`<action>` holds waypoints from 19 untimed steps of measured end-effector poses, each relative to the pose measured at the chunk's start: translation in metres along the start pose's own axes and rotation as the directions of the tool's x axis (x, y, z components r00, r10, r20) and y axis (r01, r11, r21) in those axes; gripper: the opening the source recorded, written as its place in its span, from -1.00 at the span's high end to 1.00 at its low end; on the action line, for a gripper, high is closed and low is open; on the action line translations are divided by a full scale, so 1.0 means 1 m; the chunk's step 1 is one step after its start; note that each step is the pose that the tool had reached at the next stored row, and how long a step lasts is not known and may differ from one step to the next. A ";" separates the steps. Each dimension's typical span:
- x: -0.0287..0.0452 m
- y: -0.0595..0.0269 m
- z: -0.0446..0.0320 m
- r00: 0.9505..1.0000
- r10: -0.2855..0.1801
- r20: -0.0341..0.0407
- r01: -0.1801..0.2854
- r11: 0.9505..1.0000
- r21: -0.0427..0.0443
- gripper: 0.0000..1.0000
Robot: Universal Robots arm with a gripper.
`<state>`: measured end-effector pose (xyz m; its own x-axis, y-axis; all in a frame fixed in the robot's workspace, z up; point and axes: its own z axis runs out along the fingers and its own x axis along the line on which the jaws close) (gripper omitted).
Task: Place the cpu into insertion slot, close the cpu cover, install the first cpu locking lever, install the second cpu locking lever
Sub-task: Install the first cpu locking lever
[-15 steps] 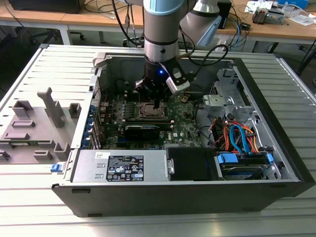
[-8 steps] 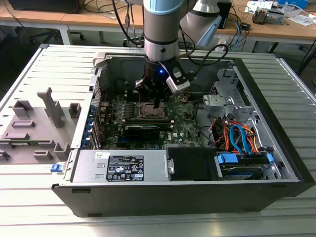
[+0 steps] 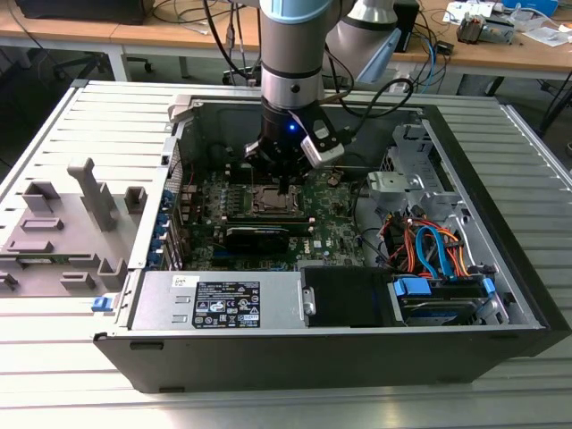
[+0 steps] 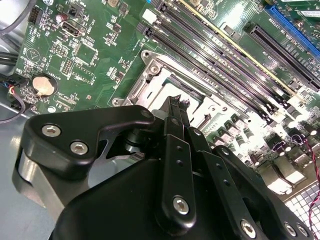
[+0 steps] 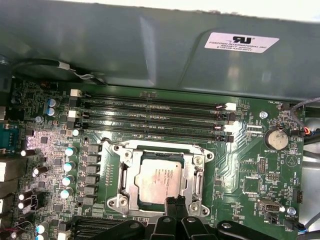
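Here we are over the open computer case (image 3: pixel 500 268), and the gripper (image 5: pixel 176 202) is right down at the socket, its two slim fingers drawn together with barely a slit between them and nothing visibly held. The cpu (image 5: pixel 161 181) lies flat inside the window of the cpu cover (image 5: pixel 128 175), pale metal top facing up, and the cover looks down around it. The fingertips (image 5: pixel 171 204) sit at the cover's edge on the side towards one bank of memory slots (another runs just beside the cover's opposite edge), with the coin battery (image 5: pixel 275 138) well apart from the cover. In the exterior view the gripper (image 3: pixel 284 186) hangs straight above the cover, and in the second wrist view its tips (image 4: pixel 177 102) are low over the cover's frame. Whether they touch the frame or a locking lever, I honestly cannot make out; the tips hide that spot. The danger, as I judge it: a narrow closed tip pressing off-centre could skid off the metal onto the motherboard (image 5: pixel 240 175) and nick small parts near the cover, and any push while the cover sits slightly proud could load the cpu unevenly.
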<state>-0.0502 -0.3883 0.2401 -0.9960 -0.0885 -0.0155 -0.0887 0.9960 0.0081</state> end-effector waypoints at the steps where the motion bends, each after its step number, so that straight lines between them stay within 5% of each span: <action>1: 0.0000 0.0000 -0.0001 1.000 0.000 0.000 0.000 1.000 0.000 0.78; 19: 0.0000 0.0000 -0.0023 1.000 0.000 0.001 0.000 1.000 -0.011 0.78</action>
<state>-0.0502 -0.3883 0.2423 -0.9960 -0.0883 -0.0165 -0.0886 0.9959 0.0195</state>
